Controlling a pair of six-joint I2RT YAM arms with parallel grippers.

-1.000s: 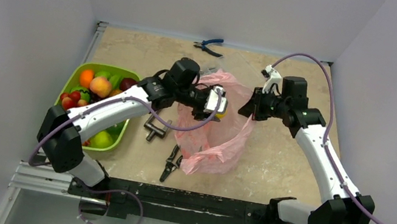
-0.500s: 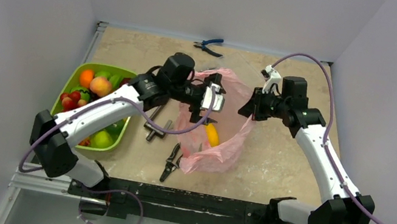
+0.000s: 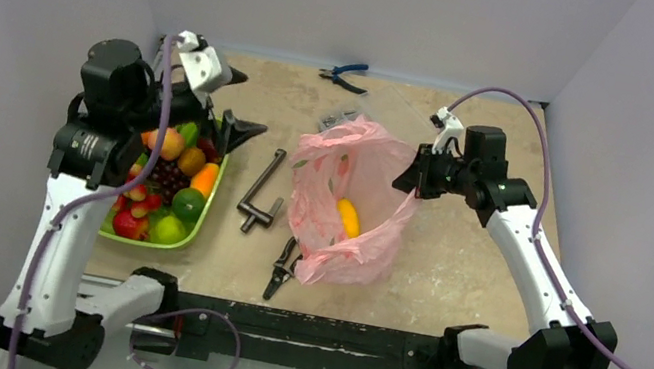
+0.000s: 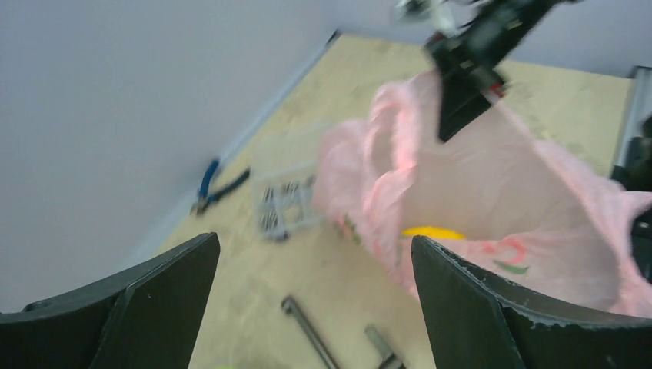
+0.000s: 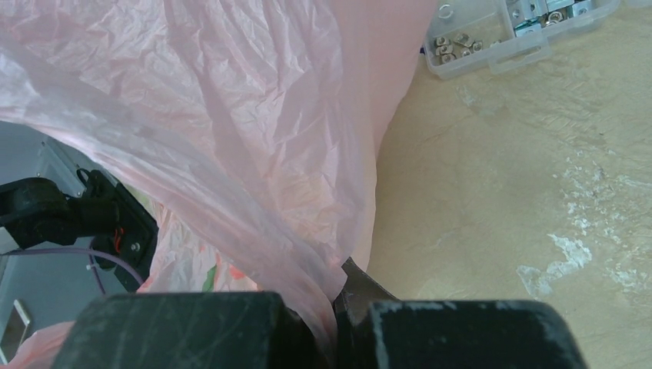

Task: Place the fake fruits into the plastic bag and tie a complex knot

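Your right claw [image 3: 412,181] pinches pink bag [image 3: 362,252] rim. Left claw [image 3: 241,103] wide, empty, near fruits [image 3: 169,145]. Rim slips: bag mouth flops shut, fruits miss.

Left hand [image 3: 246,103] spread wide, right hand [image 3: 409,181] clamped

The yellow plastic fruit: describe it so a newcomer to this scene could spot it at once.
Find the crinkly translucent pink plastic bag mid-table, its rim pinched by the right gripper. Inside its open mouth lies a small oblong yellow fruit. No other fruit shows in the bag; the other fruits sit in the lime-green tray at the left.
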